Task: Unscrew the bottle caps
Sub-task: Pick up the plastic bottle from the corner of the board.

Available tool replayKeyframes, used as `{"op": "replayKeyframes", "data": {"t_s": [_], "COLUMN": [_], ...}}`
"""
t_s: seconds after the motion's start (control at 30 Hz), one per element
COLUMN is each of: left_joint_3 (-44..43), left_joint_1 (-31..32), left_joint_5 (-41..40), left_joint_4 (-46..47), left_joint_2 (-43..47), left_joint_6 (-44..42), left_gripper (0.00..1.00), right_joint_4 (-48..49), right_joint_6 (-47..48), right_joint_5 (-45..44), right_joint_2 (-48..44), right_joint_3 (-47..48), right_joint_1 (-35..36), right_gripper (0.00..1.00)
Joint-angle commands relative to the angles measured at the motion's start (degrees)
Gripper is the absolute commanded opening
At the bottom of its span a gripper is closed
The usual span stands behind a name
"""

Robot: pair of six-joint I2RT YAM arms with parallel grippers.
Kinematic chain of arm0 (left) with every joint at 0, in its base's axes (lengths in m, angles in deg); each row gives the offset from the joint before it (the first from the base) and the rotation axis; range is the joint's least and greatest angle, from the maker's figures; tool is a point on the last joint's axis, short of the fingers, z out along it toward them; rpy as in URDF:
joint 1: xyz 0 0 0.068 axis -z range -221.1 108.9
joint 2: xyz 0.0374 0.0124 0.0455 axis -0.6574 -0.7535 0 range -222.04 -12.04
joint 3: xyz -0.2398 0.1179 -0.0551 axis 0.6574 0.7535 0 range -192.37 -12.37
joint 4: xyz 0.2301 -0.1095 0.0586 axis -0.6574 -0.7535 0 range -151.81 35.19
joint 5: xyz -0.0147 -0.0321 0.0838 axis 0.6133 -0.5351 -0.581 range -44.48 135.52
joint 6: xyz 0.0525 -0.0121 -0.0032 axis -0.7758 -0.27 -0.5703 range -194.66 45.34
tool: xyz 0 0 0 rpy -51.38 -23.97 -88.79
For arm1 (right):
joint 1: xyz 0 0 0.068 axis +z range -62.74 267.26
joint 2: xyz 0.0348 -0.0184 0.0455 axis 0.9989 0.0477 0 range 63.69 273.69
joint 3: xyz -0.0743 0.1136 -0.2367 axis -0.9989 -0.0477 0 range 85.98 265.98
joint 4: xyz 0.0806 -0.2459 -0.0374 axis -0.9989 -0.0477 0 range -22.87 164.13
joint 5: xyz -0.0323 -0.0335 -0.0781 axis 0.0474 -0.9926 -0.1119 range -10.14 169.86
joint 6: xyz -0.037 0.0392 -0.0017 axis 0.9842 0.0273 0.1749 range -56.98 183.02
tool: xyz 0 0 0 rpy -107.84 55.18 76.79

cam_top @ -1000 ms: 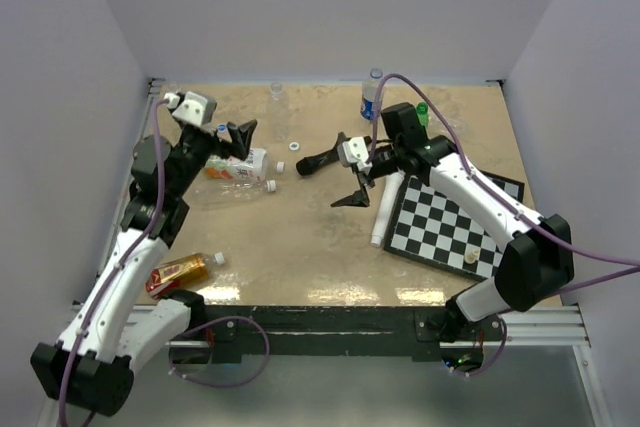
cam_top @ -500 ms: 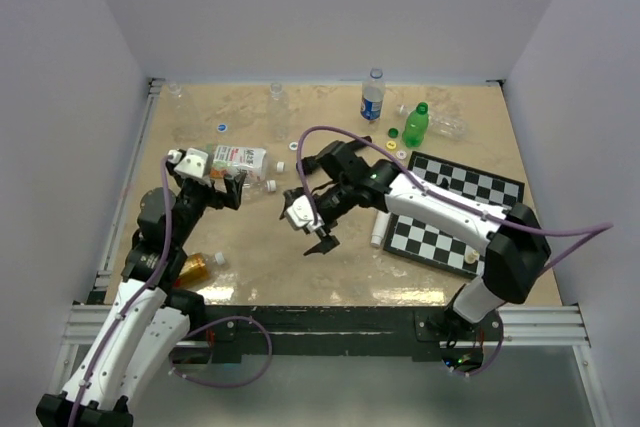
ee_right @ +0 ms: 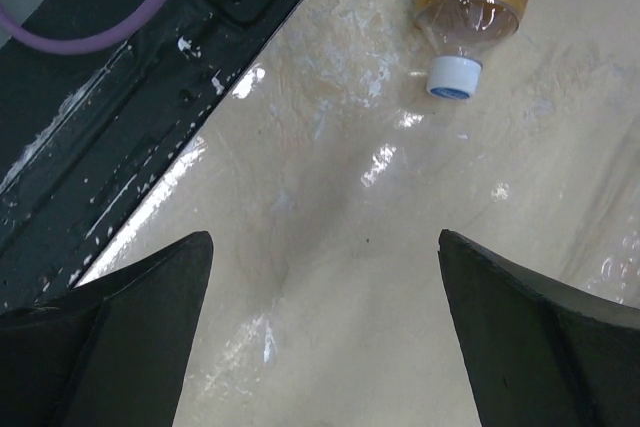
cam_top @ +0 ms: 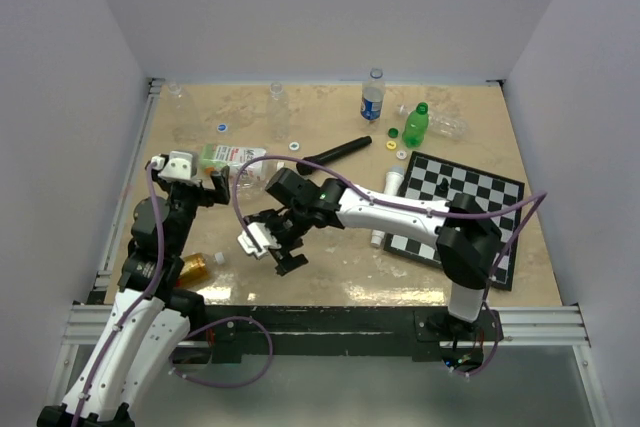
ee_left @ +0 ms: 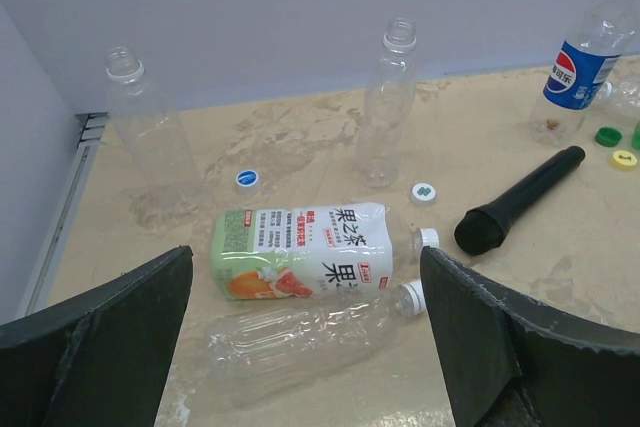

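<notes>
- Top view: my left claw (cam_top: 192,179) is spread wide and holds nothing, hovering near the labelled bottle (cam_top: 235,155) that lies at the left of the tabletop (cam_top: 330,277). My right claw (cam_top: 272,245) is also spread and empty, reaching across toward the amber bottle (cam_top: 190,269) at the near-left edge (microphone (cam_top: 335,152) and chessboard (cam_top: 460,212) are just clutter).
- Left wrist: the labelled bottle lies on its side, white-green wrap with an orange fruit print, small white cap (ee_left: 428,238) on and pointing right. Just beside it in front is a crumpled clear bottle (ee_left: 300,337), capped too. The upright clear bottles (ee_left: 388,107) behind have open necks. Thin plastic, probably light and squashy, so I'd pinch the body near the shoulder and put the other claw on the cap.
- Right wrist: the amber bottle's neck and white-blue cap (ee_right: 455,75) sit ahead and to the right of my fingers, well apart from them. It looks empty inside, so it's likely light; it's round and may roll (cap tiny, probably slippery).
</notes>
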Motion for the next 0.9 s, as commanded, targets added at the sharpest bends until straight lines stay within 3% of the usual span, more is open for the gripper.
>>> {"op": "replayKeyframes", "data": {"t_s": [0.0, 0.27, 0.87], "left_joint_3": [-0.15, 0.03, 0.64], "left_joint_1": [-0.2, -0.2, -0.2], "left_joint_5": [-1.85, -1.32, -0.09], "left_joint_4": [2.0, 1.91, 2.0], "left_joint_2": [0.83, 1.27, 2.41], "left_joint_6": [0.3, 0.13, 0.04], "left_gripper": [1.0, 1.0, 1.0], "right_joint_4": [1.97, 3.12, 3.12], "right_joint_6": [-4.32, -8.28, -9.69], "right_joint_5": [-2.9, -7.74, -9.32], "right_joint_2": [1.41, 5.63, 8.54], "right_joint_3": [4.59, 8.02, 9.78], "right_joint_1": [1.67, 2.99, 5.72], "right_gripper": [0.98, 0.98, 0.98]}}
